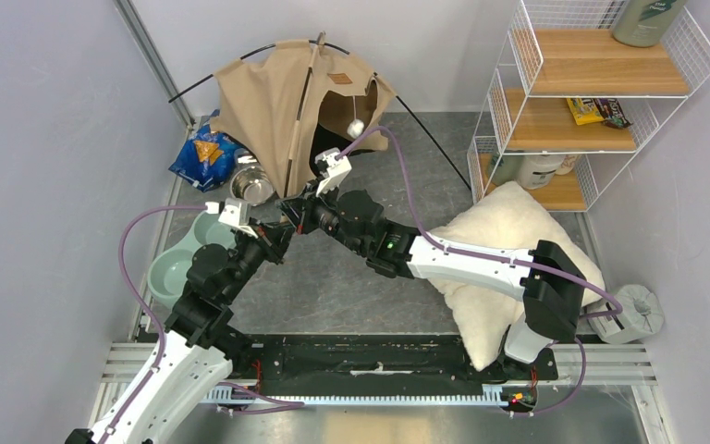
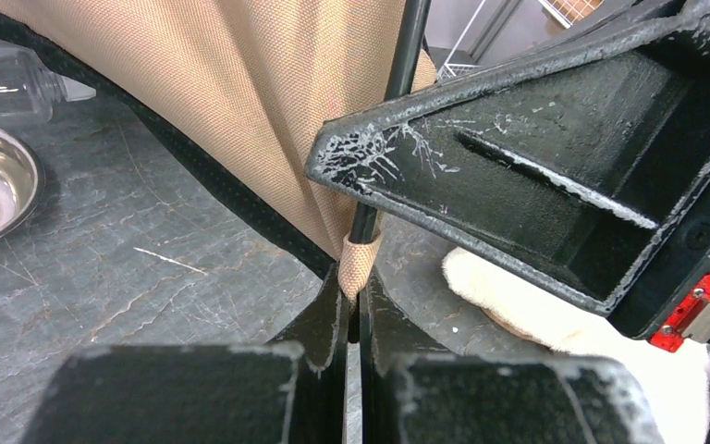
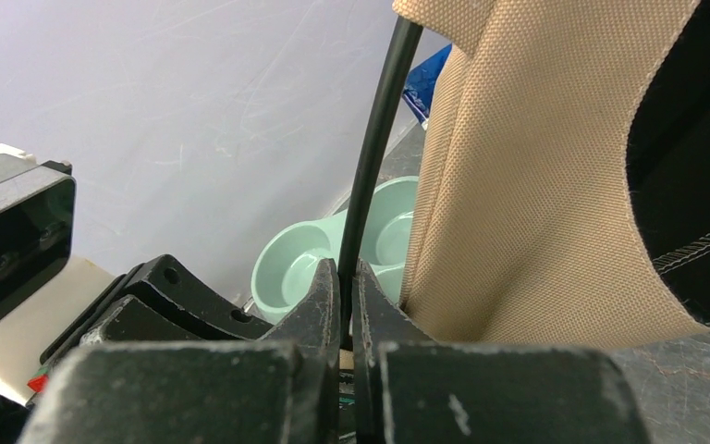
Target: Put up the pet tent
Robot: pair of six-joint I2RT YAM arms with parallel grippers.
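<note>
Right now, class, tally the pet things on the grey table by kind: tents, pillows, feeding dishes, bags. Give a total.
Tents: 1, the pet tent
Pillows: 1, the white pillow
Feeding dishes: 2, the steel bowl and the mint double dish
Bags: 1, the blue bag
Total: 5

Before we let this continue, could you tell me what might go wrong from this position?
The right gripper pinches the bowed black pole and the left gripper its fabric tab; a slip could let the pole spring free. The grippers sit very close, so they may collide. A shifting pet tent could knock the steel bowl beside it.
</note>
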